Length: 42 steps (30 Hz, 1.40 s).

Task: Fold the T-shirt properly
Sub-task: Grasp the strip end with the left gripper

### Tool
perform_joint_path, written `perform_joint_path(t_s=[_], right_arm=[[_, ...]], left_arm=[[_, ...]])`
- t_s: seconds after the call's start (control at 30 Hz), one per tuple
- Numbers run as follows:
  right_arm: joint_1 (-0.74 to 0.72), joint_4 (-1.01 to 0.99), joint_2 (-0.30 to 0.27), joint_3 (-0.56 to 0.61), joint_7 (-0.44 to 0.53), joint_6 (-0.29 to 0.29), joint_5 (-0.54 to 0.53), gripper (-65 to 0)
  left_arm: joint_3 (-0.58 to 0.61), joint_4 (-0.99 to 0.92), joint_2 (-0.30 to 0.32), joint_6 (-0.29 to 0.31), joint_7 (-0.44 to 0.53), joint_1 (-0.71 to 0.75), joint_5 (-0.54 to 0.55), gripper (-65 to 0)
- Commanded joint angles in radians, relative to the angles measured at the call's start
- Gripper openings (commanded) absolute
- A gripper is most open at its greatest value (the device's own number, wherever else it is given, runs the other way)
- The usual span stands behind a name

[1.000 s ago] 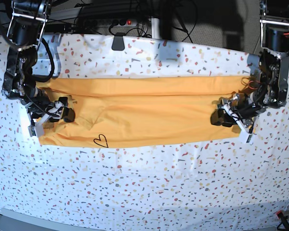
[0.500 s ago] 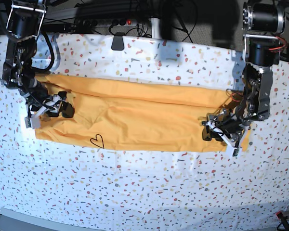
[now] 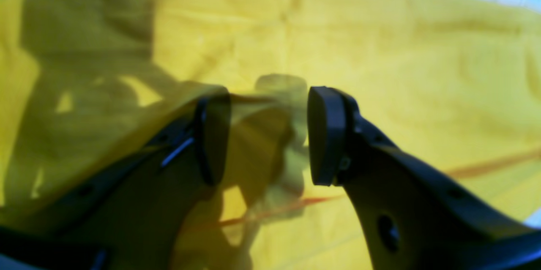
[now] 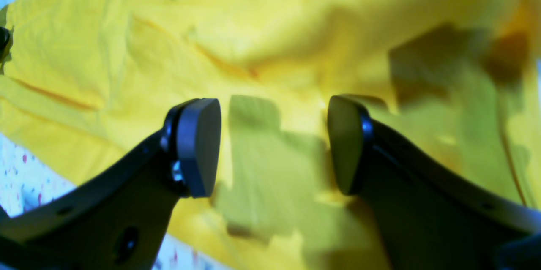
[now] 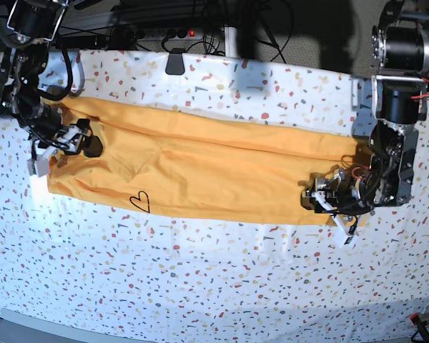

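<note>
The orange-yellow T-shirt [image 5: 214, 175] lies on the table as a long narrow band, slanting from upper left to lower right, with a small black heart outline [image 5: 139, 202] near its front left edge. My right gripper [image 5: 66, 157] is low over the band's left end; in the right wrist view it [image 4: 272, 147] is open above the cloth [image 4: 270, 42], with nothing between its pads. My left gripper [image 5: 329, 213] is at the band's right end. In the left wrist view it [image 3: 268, 135] is open, and the cloth [image 3: 380, 50] lies beneath the fingers [image 3: 211, 139].
A white speckled cover [image 5: 214, 286] spans the whole table. A black clip [image 5: 175, 63] sits at the back edge, with cables and a power strip [image 5: 179, 32] behind it. Both arm columns stand at the table's far corners.
The shirt band has tilted: its left end went up and back, its right end came forward. Both grippers moved with those ends, and the heart mark shifted slightly left.
</note>
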State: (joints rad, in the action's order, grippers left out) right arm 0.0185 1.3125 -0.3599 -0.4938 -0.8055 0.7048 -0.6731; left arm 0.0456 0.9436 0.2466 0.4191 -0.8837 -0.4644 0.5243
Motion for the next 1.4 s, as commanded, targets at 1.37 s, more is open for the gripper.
perform_joint_path(t_s=[1.37], right_arm=[[0.236, 0.750, -0.019, -0.011, -0.314, -0.007, -0.360, -25.6]], left_arm=[[-0.005, -0.018, 0.242, 0.114, 0.036, 0.124, 0.272, -35.8]])
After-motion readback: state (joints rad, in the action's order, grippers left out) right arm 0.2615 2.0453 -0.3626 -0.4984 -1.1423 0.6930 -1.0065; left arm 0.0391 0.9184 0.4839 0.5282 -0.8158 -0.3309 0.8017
